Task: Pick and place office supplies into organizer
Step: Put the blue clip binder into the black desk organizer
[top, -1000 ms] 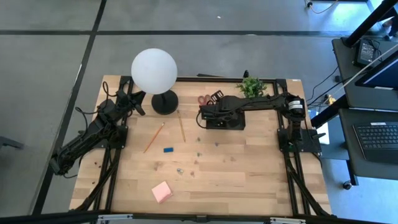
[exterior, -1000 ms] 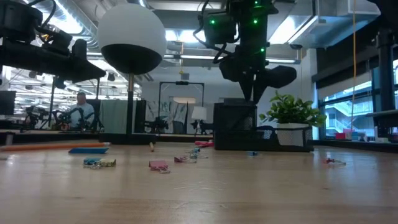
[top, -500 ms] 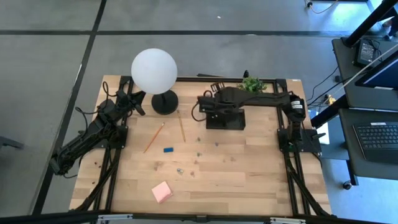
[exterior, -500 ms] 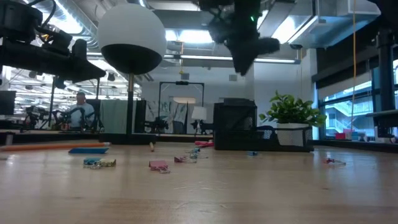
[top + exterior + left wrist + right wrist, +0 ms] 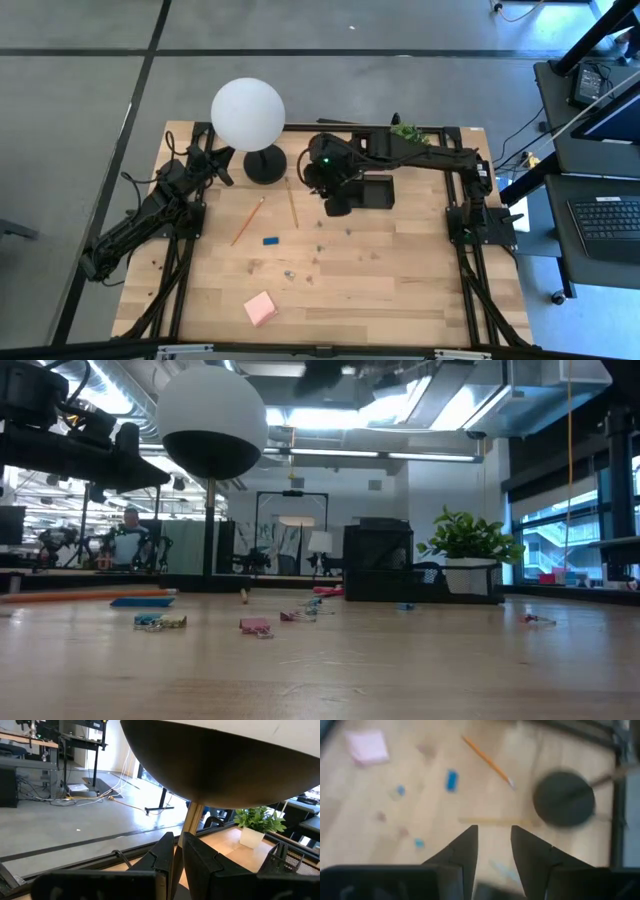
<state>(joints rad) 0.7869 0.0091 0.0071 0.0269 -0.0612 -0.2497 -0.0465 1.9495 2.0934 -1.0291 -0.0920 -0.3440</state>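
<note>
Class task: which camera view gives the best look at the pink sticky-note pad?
The high view: the pink sticky-note pad lies whole and unobstructed near the table's front edge. The right wrist view shows it blurred at the picture's edge. The low and left wrist views do not show it.

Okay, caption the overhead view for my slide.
Right pincer hovers open beside the black rectangular organizer; two wooden pencils lie nearby.

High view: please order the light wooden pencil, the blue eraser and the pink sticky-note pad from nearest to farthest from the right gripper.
Measured from the right gripper, beside the organizer:
1. Light wooden pencil, just to the gripper's left, near the lamp base.
2. Blue eraser, farther left and toward the table's front.
3. Pink sticky-note pad, near the front edge, clearly farthest.
</note>
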